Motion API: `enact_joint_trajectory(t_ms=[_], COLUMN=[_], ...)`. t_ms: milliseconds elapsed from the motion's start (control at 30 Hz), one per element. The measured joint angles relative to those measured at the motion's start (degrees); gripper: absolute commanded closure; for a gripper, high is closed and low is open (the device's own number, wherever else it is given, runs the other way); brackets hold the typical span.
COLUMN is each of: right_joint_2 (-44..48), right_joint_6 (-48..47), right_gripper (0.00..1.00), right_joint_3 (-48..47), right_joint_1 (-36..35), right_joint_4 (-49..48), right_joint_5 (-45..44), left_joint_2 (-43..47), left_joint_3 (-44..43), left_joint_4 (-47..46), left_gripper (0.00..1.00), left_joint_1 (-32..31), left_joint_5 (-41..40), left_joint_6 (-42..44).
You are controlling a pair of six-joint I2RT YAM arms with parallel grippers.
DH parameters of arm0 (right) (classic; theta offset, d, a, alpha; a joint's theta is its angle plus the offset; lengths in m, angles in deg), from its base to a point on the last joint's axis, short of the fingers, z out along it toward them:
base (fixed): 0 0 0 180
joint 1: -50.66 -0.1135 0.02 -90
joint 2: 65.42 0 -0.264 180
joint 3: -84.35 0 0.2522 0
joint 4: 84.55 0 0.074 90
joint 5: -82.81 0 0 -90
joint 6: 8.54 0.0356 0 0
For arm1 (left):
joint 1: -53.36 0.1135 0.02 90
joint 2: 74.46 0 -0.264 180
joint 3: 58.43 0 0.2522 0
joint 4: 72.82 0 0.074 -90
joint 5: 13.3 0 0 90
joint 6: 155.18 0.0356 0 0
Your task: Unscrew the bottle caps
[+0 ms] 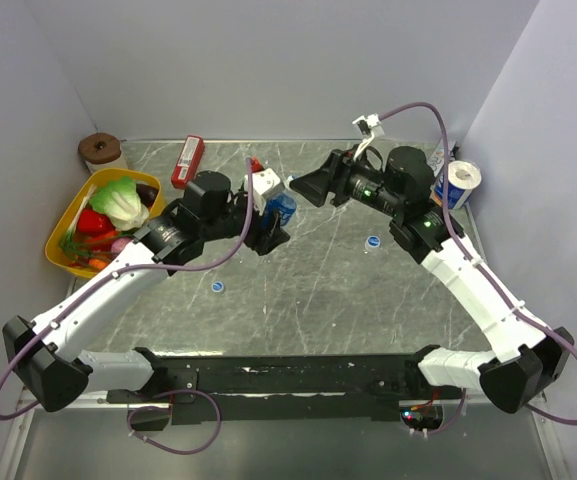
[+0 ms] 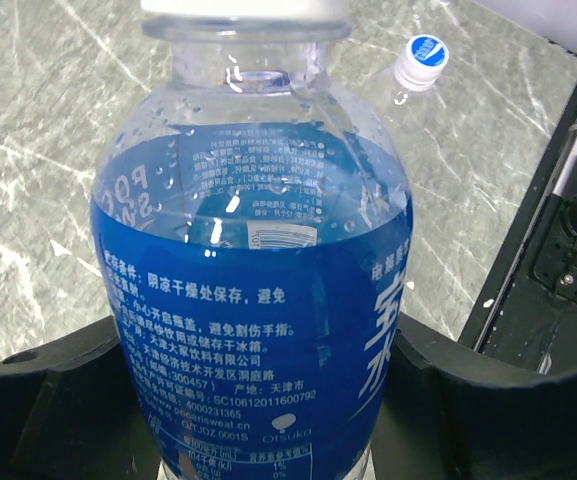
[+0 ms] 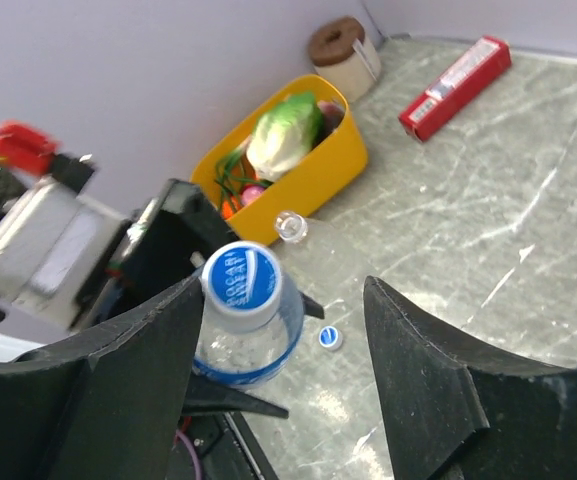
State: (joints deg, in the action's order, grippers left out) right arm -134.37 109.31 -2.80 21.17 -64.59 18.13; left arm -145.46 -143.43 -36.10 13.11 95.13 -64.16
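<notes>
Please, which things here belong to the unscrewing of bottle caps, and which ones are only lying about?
Job: blue-label bottle and its cap; second capped bottle; uncapped bottle; loose cap.
Lying about: yellow basket of vegetables; red box; brown roll; toilet roll.

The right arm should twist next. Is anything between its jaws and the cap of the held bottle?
Nothing visible. The cap sits bare atop the bottle, just ahead of the open right gripper; the left gripper clamps the bottle lower down.
</notes>
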Motion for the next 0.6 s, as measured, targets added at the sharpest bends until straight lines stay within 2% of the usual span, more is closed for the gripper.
enact_joint_trajectory(t_ms=[167,267,367,500,600], right_joint_2=[-1.55,-1.81,-2.21,-2.6,-2.6], right_joint_6=[0.85,1.16,1.25,1.18,1.31], right_gripper=[0.29,0.35,0.49,0.73,0.8], right_joint_3=[-0.57,-0.57,-1.01,-1.44,-1.38], right_joint_1=[-0.92,-1.4,-1.99,-2.75,-2.78], right_joint_4=[0.22,0.09,0.0,-0.2,-0.94], right_joint_5=[-0.61,-0.92,-1.33,-2.43,-2.43], left_joint_2=[-0.5,-0.9,-1.11,-1.11,-1.05], left_joint_3=[0.0,0.0,0.0,0.0,0.0], left_joint_4=[0.17,0.17,0.28,0.33,0.04], left_gripper=[0.62,0.62,0.62,0.62,0.61], left_joint_1=[-0.7,-1.22,-1.53,-1.64,-1.62], left_joint_5=[-1.51,-1.88,-2.32,-2.95,-2.84], left_joint_6=[-0.2,-0.2,-0.17,-0.2,-0.17])
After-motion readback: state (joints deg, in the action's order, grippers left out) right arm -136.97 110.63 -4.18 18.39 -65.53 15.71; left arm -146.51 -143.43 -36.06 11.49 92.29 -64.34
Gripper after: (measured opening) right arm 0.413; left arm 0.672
